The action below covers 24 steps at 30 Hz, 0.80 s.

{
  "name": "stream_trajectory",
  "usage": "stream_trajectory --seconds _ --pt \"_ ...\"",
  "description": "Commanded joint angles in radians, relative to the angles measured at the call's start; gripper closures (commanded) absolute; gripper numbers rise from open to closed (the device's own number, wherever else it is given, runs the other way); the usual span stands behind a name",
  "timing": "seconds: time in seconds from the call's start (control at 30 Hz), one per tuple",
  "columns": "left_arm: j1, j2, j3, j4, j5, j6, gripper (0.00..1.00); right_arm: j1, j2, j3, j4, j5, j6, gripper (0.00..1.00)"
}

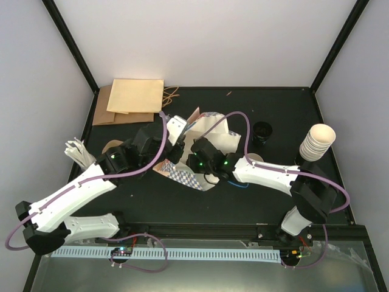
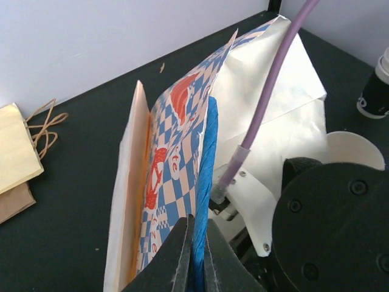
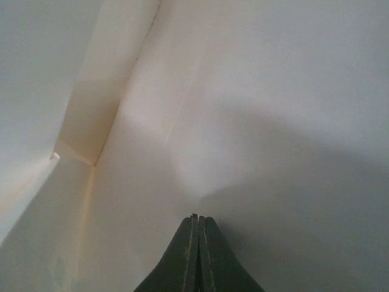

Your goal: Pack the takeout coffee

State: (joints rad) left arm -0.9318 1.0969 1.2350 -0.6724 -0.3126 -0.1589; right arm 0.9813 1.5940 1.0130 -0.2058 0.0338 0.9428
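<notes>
The blue-and-white checked paper bag with red marks (image 1: 182,177) is seen at the middle of the matte black table (image 1: 182,207), where both grippers meet it. One blue twisted handle is clamped between the closed fingers of the left gripper (image 2: 196,226), and the white inner wall is spread open just beside that handle. The right gripper (image 3: 197,219) is pushed inside the bag with its fingers pressed together and nothing between them. Only creased white paper is seen around them, with open space ahead and a fold at the left.

The small tapered cream-white paper cup (image 2: 358,149) is placed outside the bag, just beside its right flank and partly hidden behind the right wrist. The round black plastic lid (image 1: 262,132) is set a little farther back on the right; whether it is one piece or several cannot be told. The tall stack of nested cream cups (image 1: 317,143) is stood near the right wall.

Flat brown paper bags (image 1: 130,100) are piled at the far-left corner, well apart from the checked bag. Bare table is left in front of the bag, between the two arms. The table is enclosed by plain white walls (image 1: 200,42) with black corner posts
</notes>
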Motion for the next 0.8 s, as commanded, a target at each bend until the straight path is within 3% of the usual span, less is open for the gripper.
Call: stream_trajectory --seconds 0.0,0.27,0.67,0.77 --pt "-0.007 -0.059 0.030 0.080 0.062 -0.005 0.97 -0.003 0.007 0.054 0.022 -0.026 0.022 0.99" --pt "-0.006 -0.115 0.058 0.073 0.088 -0.046 0.94 -0.025 0.020 0.075 0.002 -0.022 0.035 0.99" --pt "-0.007 -0.140 0.040 0.070 0.146 -0.040 0.97 -0.023 0.006 0.138 -0.184 0.158 0.058 0.99" --pt "-0.007 -0.134 0.040 0.070 0.159 -0.041 0.97 -0.024 -0.006 0.134 -0.147 0.133 0.026 0.99"
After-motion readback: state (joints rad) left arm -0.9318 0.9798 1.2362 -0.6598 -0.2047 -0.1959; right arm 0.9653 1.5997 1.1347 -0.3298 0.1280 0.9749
